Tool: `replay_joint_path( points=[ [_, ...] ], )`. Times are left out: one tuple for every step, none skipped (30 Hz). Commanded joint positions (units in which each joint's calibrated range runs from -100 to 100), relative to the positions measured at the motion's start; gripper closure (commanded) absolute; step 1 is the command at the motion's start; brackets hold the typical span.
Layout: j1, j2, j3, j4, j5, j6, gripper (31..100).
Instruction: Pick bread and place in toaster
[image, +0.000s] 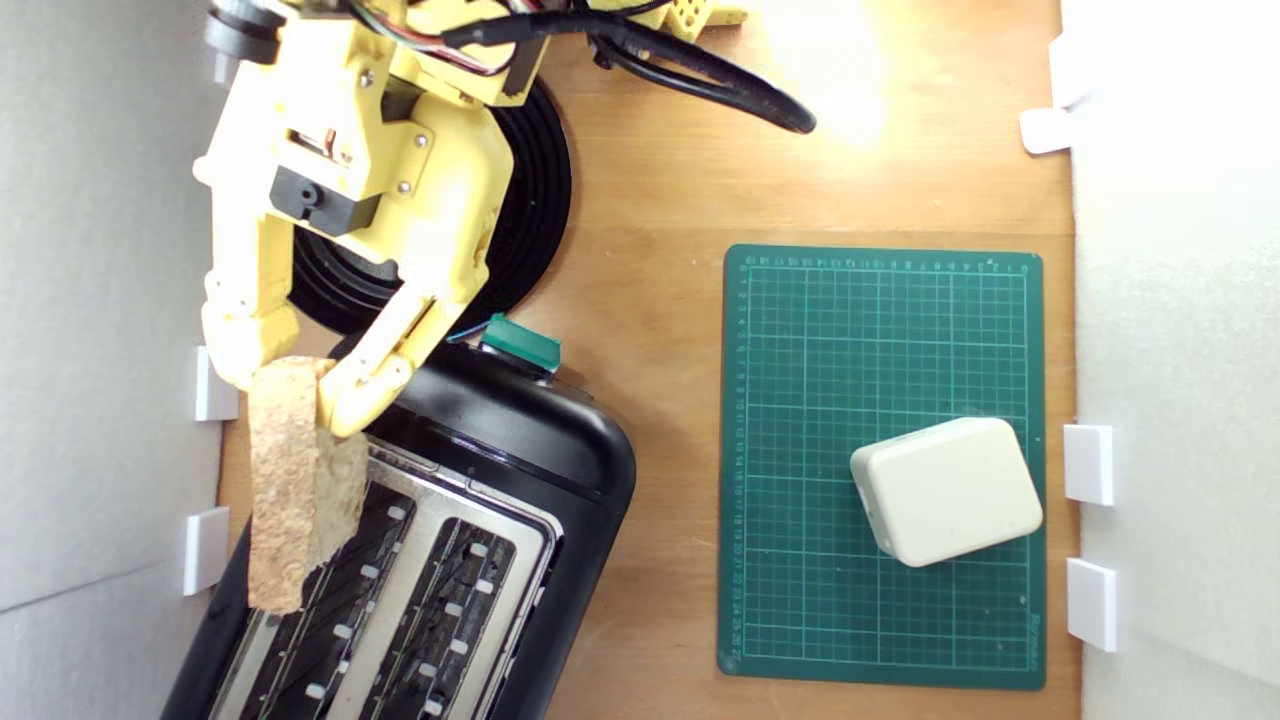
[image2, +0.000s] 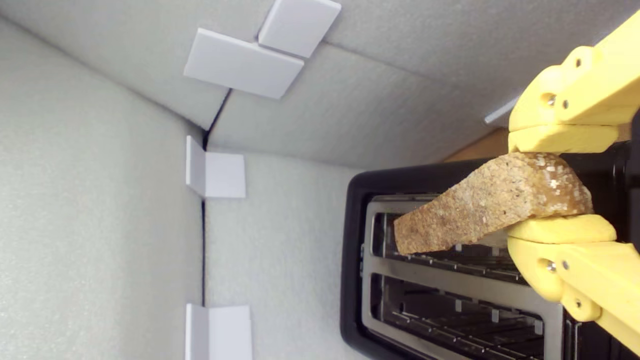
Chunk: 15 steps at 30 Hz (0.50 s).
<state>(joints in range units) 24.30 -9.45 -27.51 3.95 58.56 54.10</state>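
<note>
Yellow hand (image: 300, 385) clamped on the bread (image: 295, 490) at one end, slice held edge-up over the toaster (image: 520, 470), above the slot nearer the exterior view's left, not in yet. Green lever knob (image: 520, 343) by the black plate (image: 530, 230). Cream box (image: 945, 490) on green mat (image: 880, 330), well apart on the counter (image: 650, 250).

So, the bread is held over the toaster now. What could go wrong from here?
1. The bread hangs somewhat askew to the slot, so it may catch on the toaster top plate.
2. The gripper pinches only one end, so the slice may swing or slip.
</note>
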Motion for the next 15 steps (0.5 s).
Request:
replay_joint_path(
  points=[
    [-1.2,0.2,-4.6,-0.4,-0.4,-0.2,70.1],
    [-1.2,0.5,-4.8,-0.4,-0.4,-0.2,70.1],
    [-1.3,1.0,-5.1,-0.4,-0.4,-0.2,70.1],
    [-1.3,1.3,-5.2,-0.4,-0.4,-0.2,70.1],
    [-1.3,1.8,-5.2,-0.4,-0.4,-0.2,70.1],
    [-1.7,2.0,-5.2,-0.4,-0.4,-0.2,70.1],
    [-2.3,2.3,-5.2,-0.4,-0.4,-0.2,70.1],
    [-2.6,2.8,-5.2,-0.4,-0.4,-0.2,70.1],
    [-2.7,3.0,-5.2,-0.4,-0.4,-0.2,70.1],
    [-2.7,3.5,-5.2,-0.4,-0.4,-0.2,70.1],
    [-2.7,4.1,-5.2,-0.4,-0.4,-0.2,70.1],
    [-2.7,4.8,-5.2,-0.4,-0.4,-0.2,70.1],
    [-2.7,5.4,-5.2,-0.4,-0.4,-0.2,70.1],
    [-2.7,5.8,-5.2,-0.4,-0.4,-0.2,70.1],
    [-2.7,6.2,-5.2,-0.3,-0.4,-0.2,70.1]
  ],
)
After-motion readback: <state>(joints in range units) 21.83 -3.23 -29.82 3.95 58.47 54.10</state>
